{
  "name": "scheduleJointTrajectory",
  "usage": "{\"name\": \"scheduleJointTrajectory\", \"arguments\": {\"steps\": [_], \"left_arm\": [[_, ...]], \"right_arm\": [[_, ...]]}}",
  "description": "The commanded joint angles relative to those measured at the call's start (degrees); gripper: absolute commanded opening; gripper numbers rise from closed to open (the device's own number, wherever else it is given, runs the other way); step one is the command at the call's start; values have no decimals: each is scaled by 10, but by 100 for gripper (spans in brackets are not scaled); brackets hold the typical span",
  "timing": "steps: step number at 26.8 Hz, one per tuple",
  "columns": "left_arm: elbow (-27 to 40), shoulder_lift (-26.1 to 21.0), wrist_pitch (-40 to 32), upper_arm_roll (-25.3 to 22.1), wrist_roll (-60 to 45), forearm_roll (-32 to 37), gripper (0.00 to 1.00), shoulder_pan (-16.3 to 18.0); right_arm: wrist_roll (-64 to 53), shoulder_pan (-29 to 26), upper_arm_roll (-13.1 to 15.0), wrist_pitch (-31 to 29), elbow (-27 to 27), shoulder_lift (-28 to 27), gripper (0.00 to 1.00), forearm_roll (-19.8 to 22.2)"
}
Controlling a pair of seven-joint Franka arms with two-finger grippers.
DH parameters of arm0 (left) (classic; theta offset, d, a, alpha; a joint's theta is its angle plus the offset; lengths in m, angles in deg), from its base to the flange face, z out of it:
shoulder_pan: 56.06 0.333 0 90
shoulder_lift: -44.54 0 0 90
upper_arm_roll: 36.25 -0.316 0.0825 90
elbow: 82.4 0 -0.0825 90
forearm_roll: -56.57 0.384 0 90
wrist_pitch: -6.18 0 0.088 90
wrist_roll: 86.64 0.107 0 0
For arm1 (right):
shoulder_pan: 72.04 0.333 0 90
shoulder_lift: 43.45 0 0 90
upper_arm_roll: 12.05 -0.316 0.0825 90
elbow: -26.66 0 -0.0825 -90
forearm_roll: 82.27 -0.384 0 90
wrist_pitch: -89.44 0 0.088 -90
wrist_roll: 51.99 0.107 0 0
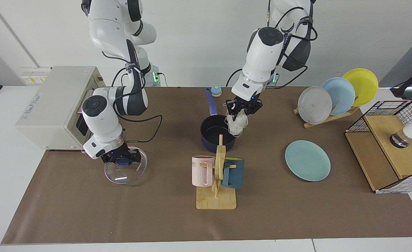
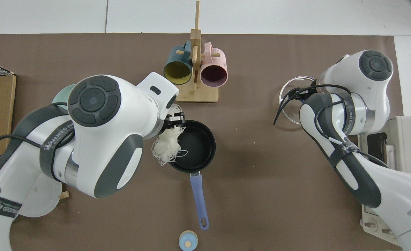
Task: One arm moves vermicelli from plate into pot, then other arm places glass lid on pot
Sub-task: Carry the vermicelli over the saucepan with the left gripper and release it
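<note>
Dangling vermicelli over pot: left end effector pinching it; right end effector gripping glass lid.

A robotics lab: two bench-mounted arms, kitchen props (toaster oven, mug rack) on a brown mat.

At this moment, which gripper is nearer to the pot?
The left gripper. It hangs over the pot's rim, holding the vermicelli. The right gripper is far off to the side, at the glass lid's knob.
</note>
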Motion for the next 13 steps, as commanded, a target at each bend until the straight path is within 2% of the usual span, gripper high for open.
{"name": "scheduleJointTrajectory", "arguments": {"steps": [1,4,8,13], "left_arm": [[84,58,61,12,-23,-5,0,3],[88,50,70,20,-26,-5,0,-3],[88,5,103,20,-34,-5,0,-12],[89,-9,108,20,-34,-5,0,-13]], "right_arm": [[-6,-1,-1,26,13,37,11,3],[-8,-3,-1,50,14,53,6,2],[-8,-5,-1,74,15,75,6,2],[-30,-8,-1,113,17,104,7,2]]}}
